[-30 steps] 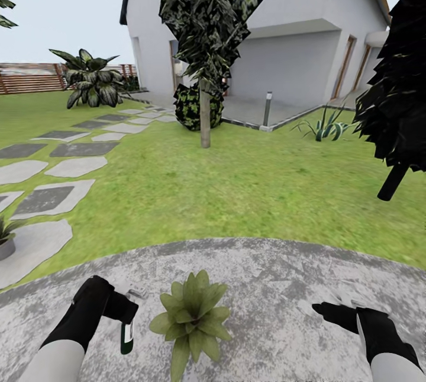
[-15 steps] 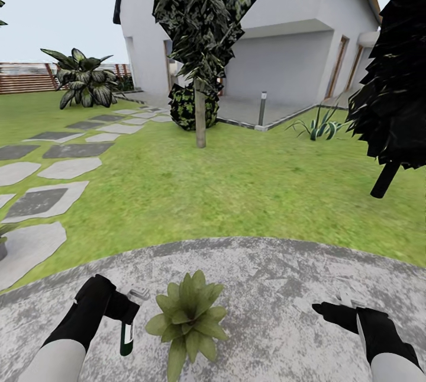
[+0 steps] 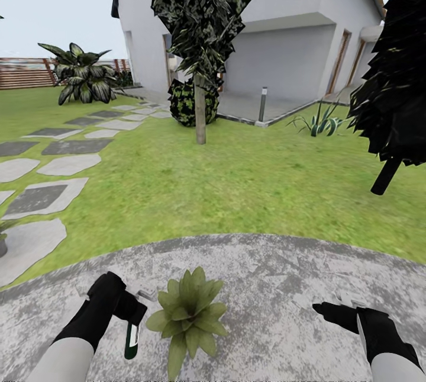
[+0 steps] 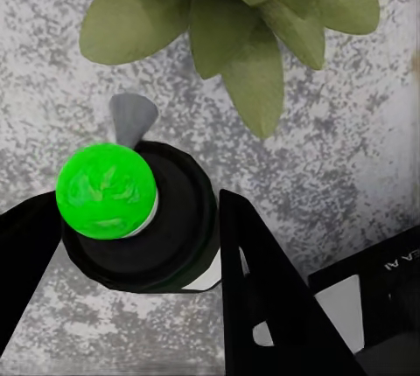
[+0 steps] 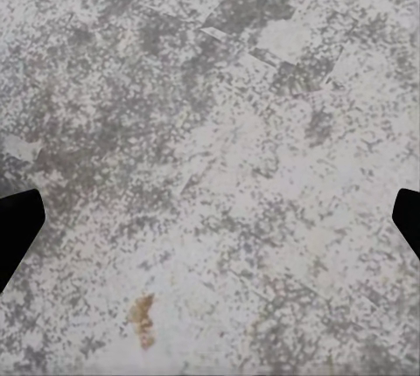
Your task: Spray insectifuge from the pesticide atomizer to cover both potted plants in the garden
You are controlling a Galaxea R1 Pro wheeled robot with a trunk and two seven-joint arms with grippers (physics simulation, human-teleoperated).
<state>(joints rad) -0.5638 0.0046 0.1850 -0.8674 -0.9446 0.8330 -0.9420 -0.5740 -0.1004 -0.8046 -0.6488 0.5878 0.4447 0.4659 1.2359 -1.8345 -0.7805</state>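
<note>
**Left arm tilts the atomizer beside the first potted plant**

Shifted since a second ago: the left end effector [image 3: 127,311] has edged toward the potted plant [image 3: 188,315], and the pesticide atomizer [image 3: 131,337] it carries now hangs slightly tilted instead of straight down. The whole head view has also drifted, so the apparent slide of the house and trees is camera motion.

Left to right in the head view: stepping stones [image 3: 36,198] cross the lawn [image 3: 236,186]; the left end effector is clamped on the atomizer over the round grey patio [image 3: 284,287]; the potted plant stands just beside it, on the side toward the robot's middle; the right end effector [image 3: 346,308] hovers well apart over bare paving, fingers spread wide and empty, as the right wrist view confirms.

In the left wrist view the atomizer [image 4: 140,214] sits between the dark fingers [image 4: 262,297], its long axis running along them, with the leaves [image 4: 236,35] close ahead of the bottle.

Judgement: the left arm is far nearer the plant, and the coming spray depends on keeping the nozzle turned toward those leaves. Which way it faces now can be seen in the left wrist view: toward the leaves.
</note>
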